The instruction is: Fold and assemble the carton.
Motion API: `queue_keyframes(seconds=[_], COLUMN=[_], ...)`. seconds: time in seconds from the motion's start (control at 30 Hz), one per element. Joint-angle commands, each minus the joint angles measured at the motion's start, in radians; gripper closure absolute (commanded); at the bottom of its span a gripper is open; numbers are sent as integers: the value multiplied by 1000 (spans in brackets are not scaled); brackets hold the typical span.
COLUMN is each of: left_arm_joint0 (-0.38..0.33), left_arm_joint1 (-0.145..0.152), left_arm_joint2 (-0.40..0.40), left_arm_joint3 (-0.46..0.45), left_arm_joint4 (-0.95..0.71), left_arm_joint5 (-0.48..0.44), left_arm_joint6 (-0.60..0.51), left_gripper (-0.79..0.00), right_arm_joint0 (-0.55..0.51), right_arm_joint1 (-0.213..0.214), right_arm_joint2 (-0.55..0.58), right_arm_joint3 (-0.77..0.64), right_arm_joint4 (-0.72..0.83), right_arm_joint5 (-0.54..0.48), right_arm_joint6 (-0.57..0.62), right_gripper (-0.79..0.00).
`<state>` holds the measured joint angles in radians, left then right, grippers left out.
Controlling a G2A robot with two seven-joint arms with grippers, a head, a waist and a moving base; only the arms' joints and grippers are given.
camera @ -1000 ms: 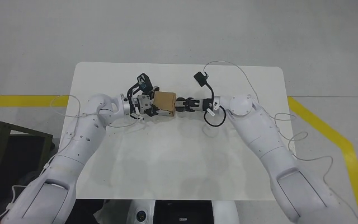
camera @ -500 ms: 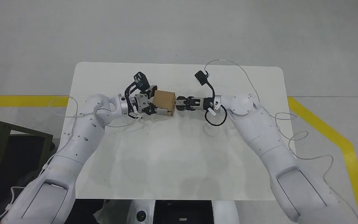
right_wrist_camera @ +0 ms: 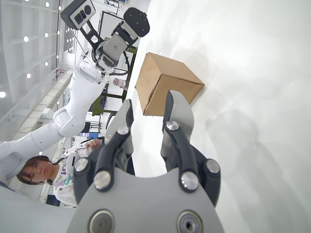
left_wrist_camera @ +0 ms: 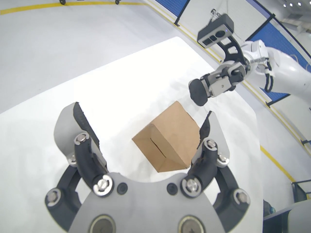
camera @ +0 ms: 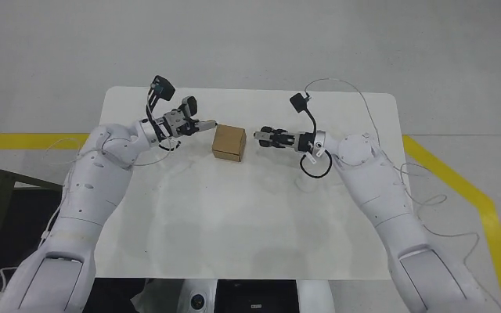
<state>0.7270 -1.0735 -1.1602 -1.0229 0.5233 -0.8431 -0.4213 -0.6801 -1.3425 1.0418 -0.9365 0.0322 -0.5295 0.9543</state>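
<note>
— Where is the carton?
— The carton (camera: 229, 142) sits a little above the middle of the white table (camera: 250, 235). It is a brown box with a flat top face.
— Is anything touching it?
— No. The left gripper (camera: 202, 119) hangs to its upper left, near but apart. The right gripper (camera: 260, 137) points at its right side, just beside it, with a strip of table between.
— And the arms?
— Each comes in from a lower corner of the frame and bends toward the box. A thin cable (camera: 348, 98) loops over the table's upper right.
— Beyond the table?
— Grey floor, with a yellow line (camera: 31, 141) running off at left and right.
</note>
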Motion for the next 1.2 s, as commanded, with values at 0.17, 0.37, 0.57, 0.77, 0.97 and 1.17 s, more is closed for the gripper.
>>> queue_keyframes(seconds=[0.17,0.37,0.57,0.77,0.97,1.17], left_arm_joint0=[-8,-31,-64,-90,-129,-149], left_arm_joint1=[14,25,30,32,36,37], left_arm_joint2=[-54,-91,-102,-105,-118,-116], left_arm_joint3=[-11,4,18,50,97,121], left_arm_joint4=[-33,14,71,117,103,111], left_arm_joint5=[81,110,120,108,92,75], left_arm_joint6=[-21,-5,33,69,70,84], left_gripper=[-785,-785,-785,-785,-785,-785], right_arm_joint0=[-54,-107,-163,-194,-210,-206], right_arm_joint1=[42,87,120,142,157,170], right_arm_joint2=[90,205,299,353,402,430], right_arm_joint3=[-99,-198,-329,-407,-467,-492], right_arm_joint4=[-108,-307,-473,-557,-630,-659], right_arm_joint5=[-89,-147,-160,-172,-158,-151], right_arm_joint6=[-42,-146,-239,-257,-332,-335], right_gripper=[-785,-785,-785,-785,-785,-785])
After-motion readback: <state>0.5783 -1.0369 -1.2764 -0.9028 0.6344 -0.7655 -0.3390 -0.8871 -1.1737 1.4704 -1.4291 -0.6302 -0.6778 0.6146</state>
